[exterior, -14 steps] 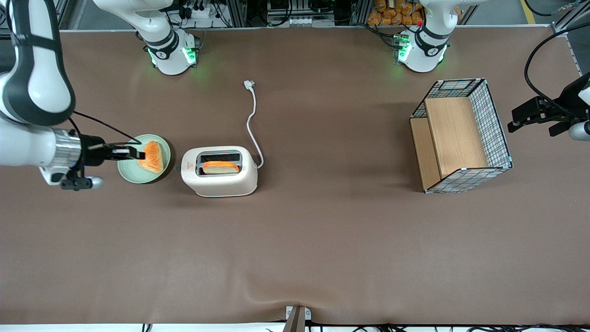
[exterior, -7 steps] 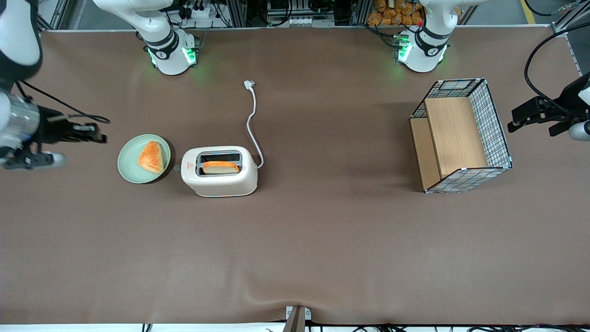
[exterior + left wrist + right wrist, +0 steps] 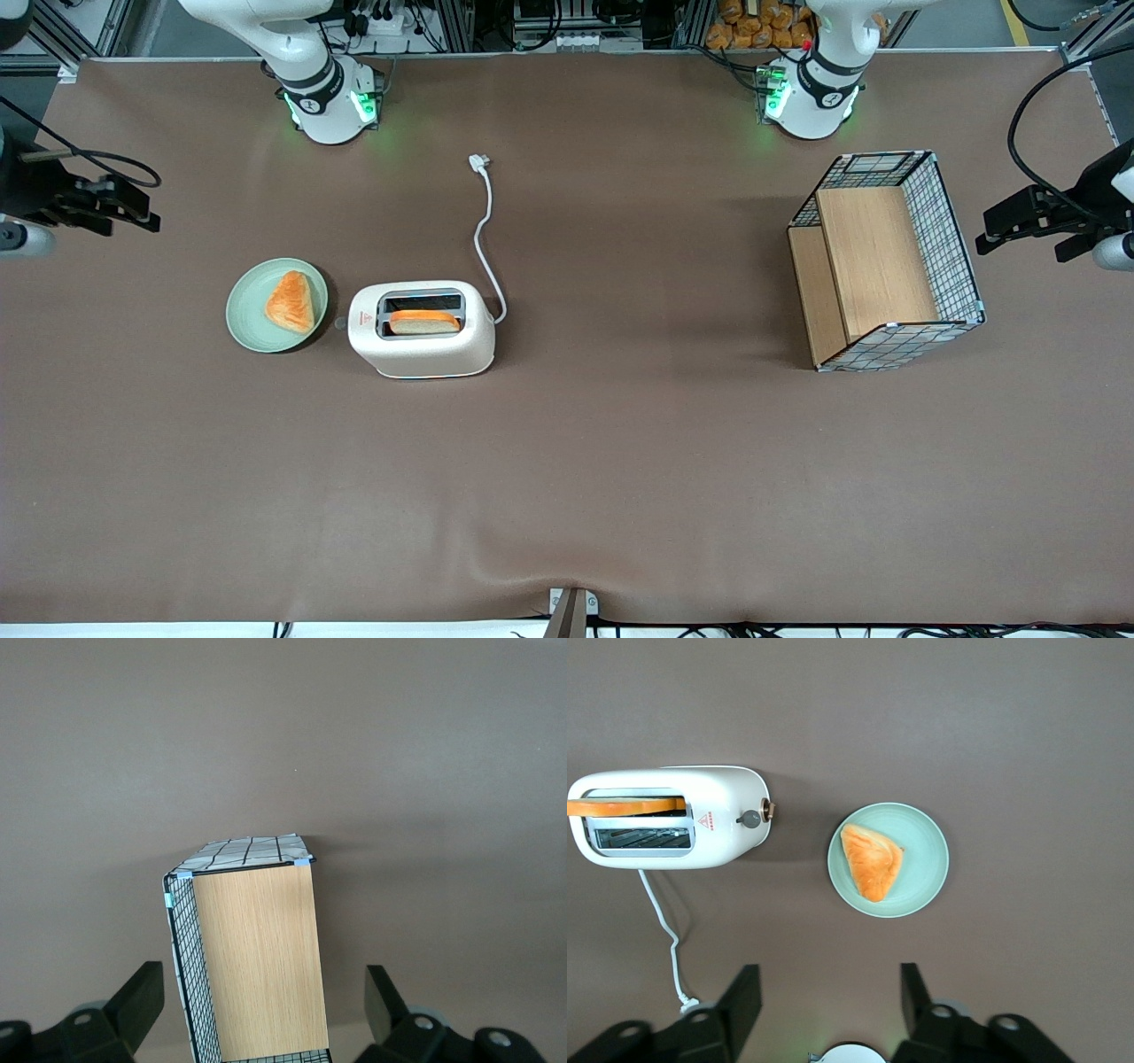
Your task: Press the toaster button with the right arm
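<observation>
The right arm's gripper (image 3: 133,206) hangs above the table (image 3: 620,461) at the working arm's end, its fingers (image 3: 744,997) spread wide and holding nothing. Nearest it lies a green plate (image 3: 926,828) bearing a wedge of pastry (image 3: 871,860). Past the plate, well apart from the gripper, stands the toaster (image 3: 422,330), its button (image 3: 767,810) facing the plate, toast (image 3: 423,320) in one slot.

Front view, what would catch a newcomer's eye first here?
Probably the cream toaster mid-table, one orange-crusted slice in the slot nearer the front camera, with a green plate of triangular bread beside its button end. Toward the parked arm's end stands a wire-and-wood basket. The pincer hangs open at the working arm's end, away from the toaster.
</observation>
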